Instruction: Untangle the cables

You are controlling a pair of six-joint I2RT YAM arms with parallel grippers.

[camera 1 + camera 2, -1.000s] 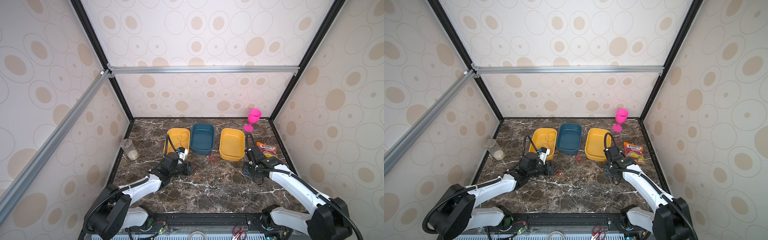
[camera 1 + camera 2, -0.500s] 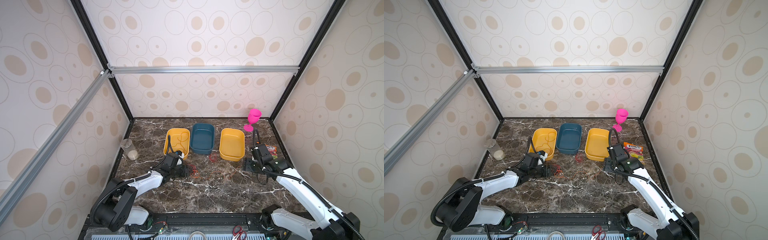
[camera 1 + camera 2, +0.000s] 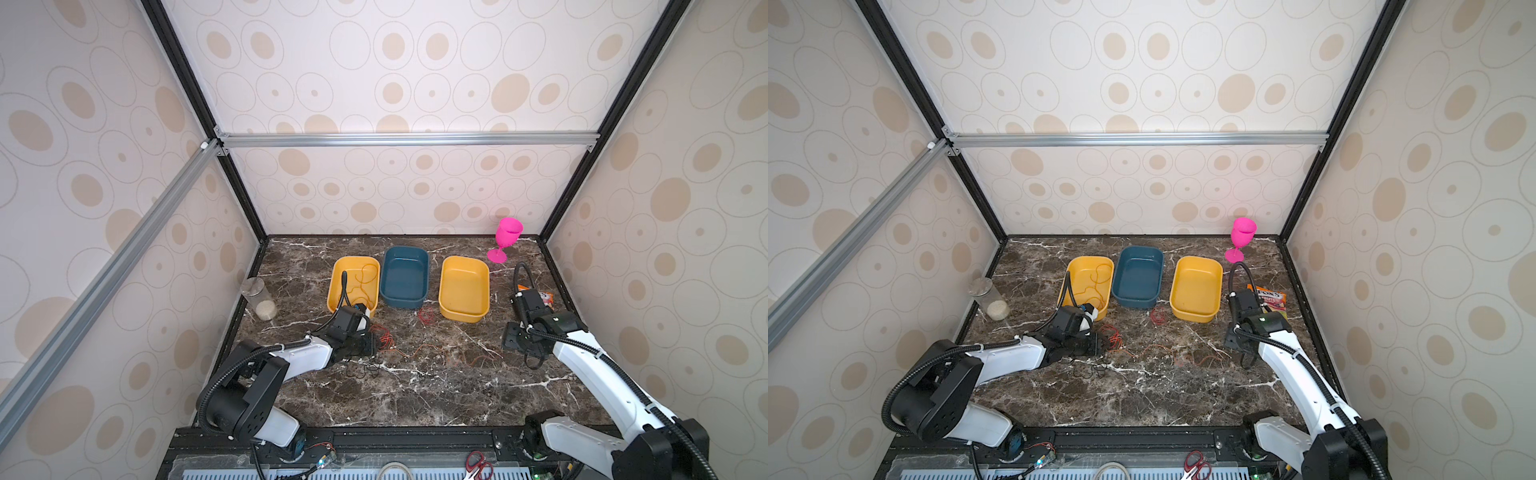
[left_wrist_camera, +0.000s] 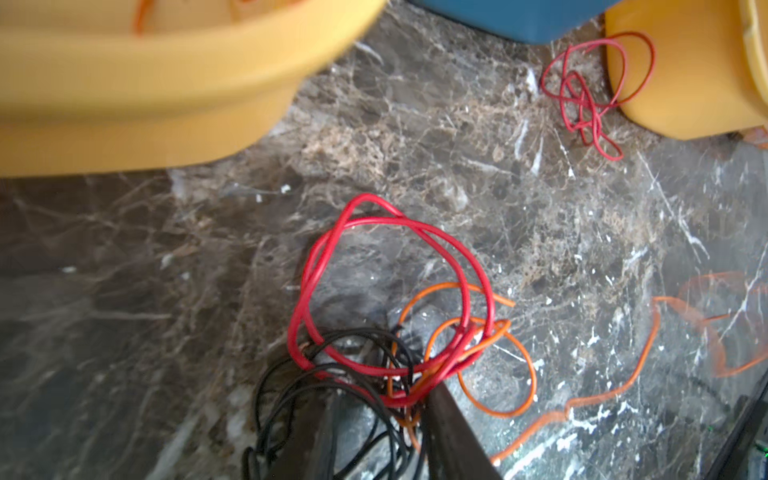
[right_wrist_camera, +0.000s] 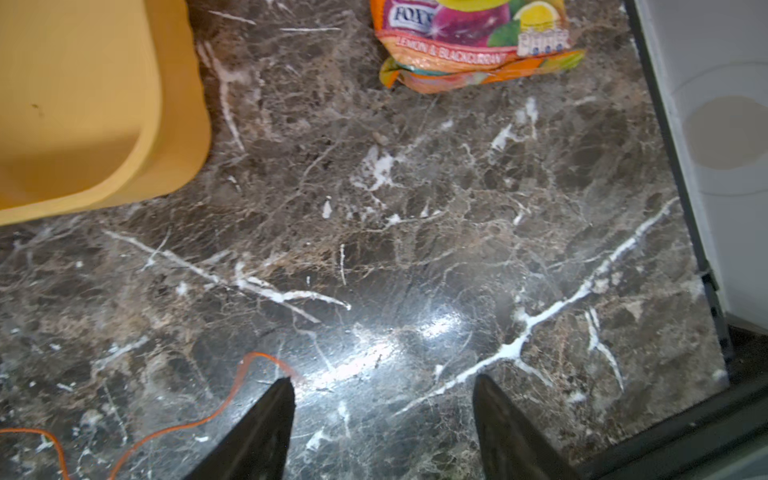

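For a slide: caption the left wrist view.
Fingers of the left gripper straddle tangled red, orange and black cables.

cream wall panels, printed with tan ovals and thin rings, close in the back and both sides. black frame posts run down the corners. a silver aluminium bar crosses the back wall and a second bar slants along the left. the dark brown marble-look table top is white-veined, with a bright glare patch in the right wrist view.

Pink goblet, sweets packet and jar sit on marble tabletop.
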